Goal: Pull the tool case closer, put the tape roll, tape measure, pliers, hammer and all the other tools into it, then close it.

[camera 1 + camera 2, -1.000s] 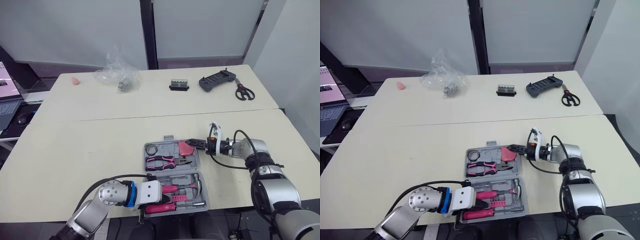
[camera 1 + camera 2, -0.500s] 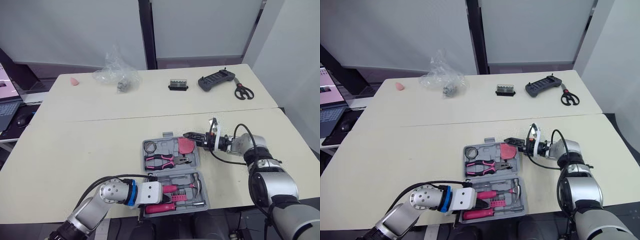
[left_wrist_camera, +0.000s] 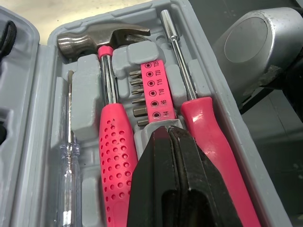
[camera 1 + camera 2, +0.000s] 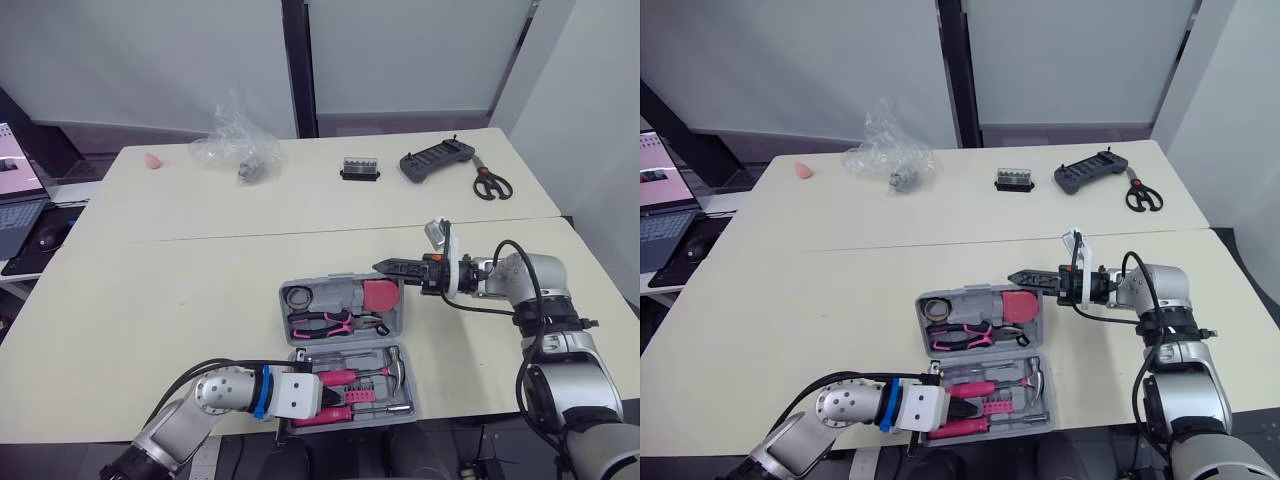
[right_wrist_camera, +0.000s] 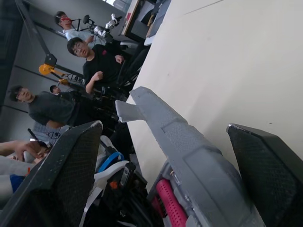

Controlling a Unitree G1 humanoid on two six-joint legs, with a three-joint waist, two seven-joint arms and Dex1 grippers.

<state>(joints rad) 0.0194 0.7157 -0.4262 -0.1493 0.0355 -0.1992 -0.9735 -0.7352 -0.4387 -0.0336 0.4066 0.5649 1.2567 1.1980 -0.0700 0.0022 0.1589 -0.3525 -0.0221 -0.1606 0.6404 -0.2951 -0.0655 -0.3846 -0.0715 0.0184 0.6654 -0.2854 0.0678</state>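
Seen from the head camera, the robot's left arm (image 4: 185,420) comes in low at the lower left. Its forearm is bent across toward the robot's right and its white wrist block (image 4: 296,392) is held level. The left gripper (image 4: 335,392) points rightward, its two black fingers (image 3: 189,189) pressed tight together. The right arm (image 4: 548,345) is folded sharply at the elbow, the forearm stretched level toward the robot's left. The right gripper (image 4: 386,267) points that way, and the right wrist view shows its fingers (image 5: 71,175) spread wide apart.

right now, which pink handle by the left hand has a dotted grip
The hammer, with the claw head; the long driver has a smooth pink handle.
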